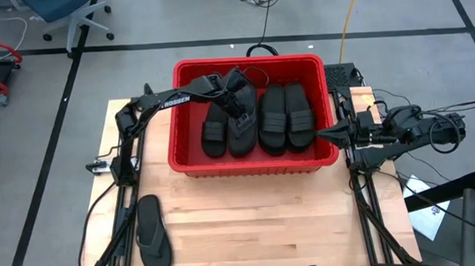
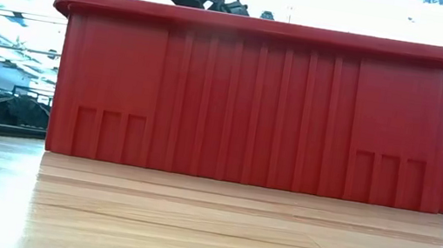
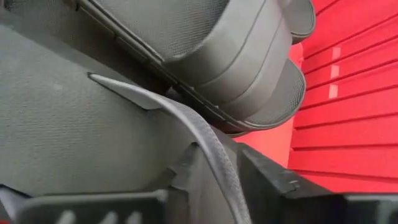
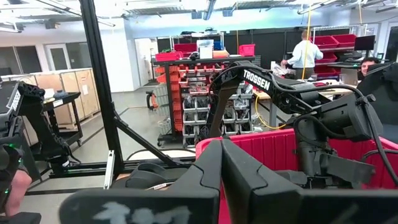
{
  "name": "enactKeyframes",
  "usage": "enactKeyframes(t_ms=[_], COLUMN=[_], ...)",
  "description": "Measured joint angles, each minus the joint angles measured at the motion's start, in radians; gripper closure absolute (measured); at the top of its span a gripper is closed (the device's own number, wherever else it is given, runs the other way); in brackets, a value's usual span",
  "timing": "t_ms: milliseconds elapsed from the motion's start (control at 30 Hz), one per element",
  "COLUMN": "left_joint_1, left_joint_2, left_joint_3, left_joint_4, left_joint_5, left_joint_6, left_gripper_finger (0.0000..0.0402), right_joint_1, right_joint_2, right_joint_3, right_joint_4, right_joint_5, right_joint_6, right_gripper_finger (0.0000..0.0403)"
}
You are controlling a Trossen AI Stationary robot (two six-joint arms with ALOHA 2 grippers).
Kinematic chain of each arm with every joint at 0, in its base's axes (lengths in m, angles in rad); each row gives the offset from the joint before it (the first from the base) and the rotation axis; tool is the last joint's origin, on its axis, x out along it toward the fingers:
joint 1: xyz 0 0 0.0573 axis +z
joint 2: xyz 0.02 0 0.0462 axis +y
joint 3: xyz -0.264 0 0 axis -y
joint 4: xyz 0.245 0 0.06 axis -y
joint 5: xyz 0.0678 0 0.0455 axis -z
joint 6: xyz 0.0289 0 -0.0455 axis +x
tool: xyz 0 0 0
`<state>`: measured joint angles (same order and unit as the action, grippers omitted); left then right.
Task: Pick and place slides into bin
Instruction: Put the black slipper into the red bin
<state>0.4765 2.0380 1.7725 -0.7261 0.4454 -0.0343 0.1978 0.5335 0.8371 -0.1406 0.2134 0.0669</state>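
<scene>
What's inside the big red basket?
The red basket holds four black sandals side by side. The left pincer is down among them at a thong sandal. Whatever lies under the sandals is covered.

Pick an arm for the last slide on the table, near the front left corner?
Left. The thong slide lies on the left arm's side; the left gripper is over the bin. The right gripper waits shut beside the bin's right wall.

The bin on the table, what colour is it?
The bin is red with ribbed sides, shown best in the low view.
</scene>
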Motion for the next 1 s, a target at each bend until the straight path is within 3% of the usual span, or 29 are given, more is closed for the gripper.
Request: enactKeyframes(t_ms=[300, 600, 733, 833, 1000], left_joint_1=[-0.001, 0.002, 0.007, 0.009, 0.013], left_joint_2=[0.000, -0.064, -0.129, -0.191, -0.232], left_joint_3=[0.000, -0.002, -0.002, -0.001, 0.000], left_joint_4=[-0.001, 0.023, 0.031, -0.016, -0.242], left_joint_5=[-0.008, -0.009, -0.041, -0.125, -0.193], left_joint_6=[-0.025, 0.039, 0.090, 0.137, 0.171], left_gripper_finger=[0.0200, 0.0164, 0.0164, 0.0175, 0.0256], right_joint_1=[0.000, 0.000, 0.000, 0.000, 0.000], right_joint_2=[0.000, 0.000, 0.000, 0.000, 0.000], right_joint_3=[0.000, 0.000, 0.000, 0.000, 0.000], right_joint_4=[0.000, -0.002, -0.006, -0.006, -0.007], right_joint_5=[0.000, 0.000, -0.001, -0.001, -0.004], right_joint_6=[0.000, 0.000, 0.000, 0.000, 0.000], right_gripper_finger=[0.0403, 0.0403, 0.0403, 0.0403, 0.0403])
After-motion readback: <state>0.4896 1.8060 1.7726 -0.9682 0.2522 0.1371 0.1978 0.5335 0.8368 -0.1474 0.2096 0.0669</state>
